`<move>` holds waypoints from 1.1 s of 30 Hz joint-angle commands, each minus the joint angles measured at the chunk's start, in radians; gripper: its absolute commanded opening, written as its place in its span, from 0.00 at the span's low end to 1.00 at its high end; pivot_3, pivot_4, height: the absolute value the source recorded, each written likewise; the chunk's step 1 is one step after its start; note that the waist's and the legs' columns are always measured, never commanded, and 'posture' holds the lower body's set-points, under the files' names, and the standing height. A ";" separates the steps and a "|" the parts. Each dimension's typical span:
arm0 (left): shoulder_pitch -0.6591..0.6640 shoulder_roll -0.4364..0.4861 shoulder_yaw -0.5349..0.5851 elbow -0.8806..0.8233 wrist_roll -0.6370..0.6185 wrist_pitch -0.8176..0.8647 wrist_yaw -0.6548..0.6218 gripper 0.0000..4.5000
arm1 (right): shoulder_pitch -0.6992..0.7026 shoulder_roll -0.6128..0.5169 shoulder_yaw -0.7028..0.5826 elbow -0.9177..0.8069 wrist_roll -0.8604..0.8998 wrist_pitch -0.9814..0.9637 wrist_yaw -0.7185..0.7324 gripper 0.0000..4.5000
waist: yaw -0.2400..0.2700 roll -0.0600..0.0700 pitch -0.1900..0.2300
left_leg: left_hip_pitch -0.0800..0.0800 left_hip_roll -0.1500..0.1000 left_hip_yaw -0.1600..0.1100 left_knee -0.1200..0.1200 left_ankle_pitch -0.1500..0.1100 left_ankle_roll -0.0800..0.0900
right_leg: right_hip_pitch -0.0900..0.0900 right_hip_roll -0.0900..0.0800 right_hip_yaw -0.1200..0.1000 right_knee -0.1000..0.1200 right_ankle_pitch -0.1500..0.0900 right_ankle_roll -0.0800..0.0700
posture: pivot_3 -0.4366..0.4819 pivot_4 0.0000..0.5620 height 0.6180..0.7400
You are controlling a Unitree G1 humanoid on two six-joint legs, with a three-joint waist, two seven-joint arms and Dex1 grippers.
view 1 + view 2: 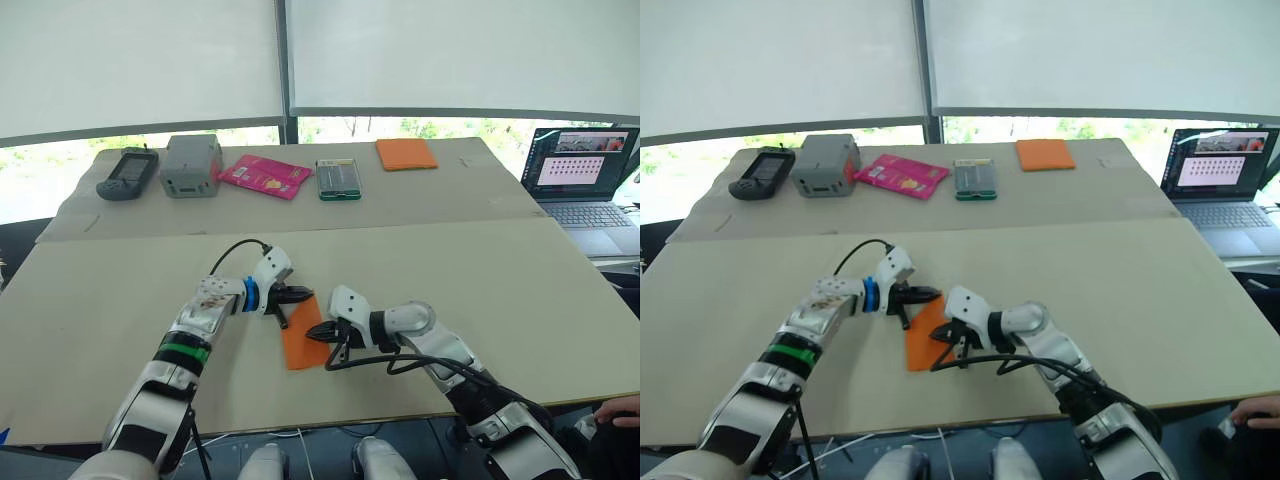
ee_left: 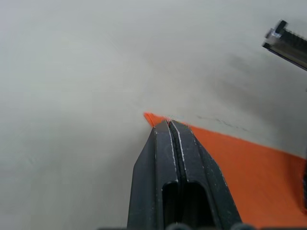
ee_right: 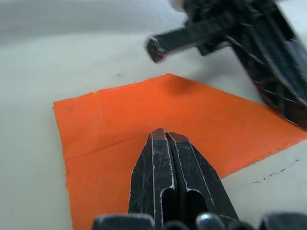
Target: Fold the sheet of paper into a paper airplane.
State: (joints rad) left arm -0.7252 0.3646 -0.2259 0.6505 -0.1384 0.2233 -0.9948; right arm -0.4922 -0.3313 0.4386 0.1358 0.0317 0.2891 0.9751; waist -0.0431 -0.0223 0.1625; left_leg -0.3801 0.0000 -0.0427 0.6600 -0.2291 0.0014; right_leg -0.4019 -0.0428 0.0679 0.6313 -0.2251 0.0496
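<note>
The sheet of paper [image 1: 299,347] lies flat on the near table, bright orange, with a crease line [image 3: 103,146] running across it. My left gripper [image 1: 303,295] is shut, and its tips [image 2: 169,122] rest at the sheet's far corner. From the other side my right gripper [image 1: 316,335] is also shut, with its tips [image 3: 165,134] down on the sheet's middle beside the crease. The two grippers are close together over the paper. No part of the paper is lifted off the table.
On the far table stand a dark handheld device [image 1: 127,173], a grey box [image 1: 191,165], a pink packet [image 1: 265,176], a green-edged case [image 1: 338,178] and a smooth orange rectangle [image 1: 406,153]. An open laptop [image 1: 585,180] is at the right. A person's hand [image 1: 620,410] is at the near right.
</note>
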 commanded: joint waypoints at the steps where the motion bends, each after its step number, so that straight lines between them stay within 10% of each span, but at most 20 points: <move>1: -0.052 -0.034 -0.027 0.133 0.067 -0.062 0.004 0.00 | 0.027 -0.002 0.026 0.042 -0.033 0.023 -0.015 0.00 | 0.000 0.000 0.000 | 0.000 0.000 0.000 0.000 0.000 0.000 | 0.000 0.000 0.000 0.000 0.000 0.000 | 0.48 0.27 1.00; 20: 0.293 0.140 0.047 -0.297 -0.018 0.044 -0.117 0.00 | -0.022 0.024 0.021 0.163 -0.043 -0.032 -0.003 0.00 | -0.021 0.001 -0.001 | 0.011 0.005 -0.006 -0.002 0.000 0.000 | 0.009 -0.001 0.002 -0.002 -0.002 -0.003 | 0.48 0.27 1.00; 33: 0.145 0.025 0.144 -0.207 -0.078 0.013 -0.029 0.00 | -0.018 0.025 0.034 0.173 -0.045 -0.037 0.010 0.00 | -0.010 0.000 -0.001 | 0.009 0.004 -0.006 -0.002 0.000 0.000 | 0.006 0.001 0.000 -0.001 -0.002 -0.002 | 0.48 0.27 1.00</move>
State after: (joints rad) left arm -0.5658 0.3983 -0.0688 0.4513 -0.2022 0.2583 -1.0003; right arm -0.5422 -0.2919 0.4355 0.2554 0.0321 0.2160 0.9896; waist -0.0535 -0.0219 0.1620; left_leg -0.3720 0.0035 -0.0484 0.6579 -0.2293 0.0010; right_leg -0.3963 -0.0423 0.0682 0.6298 -0.2272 0.0466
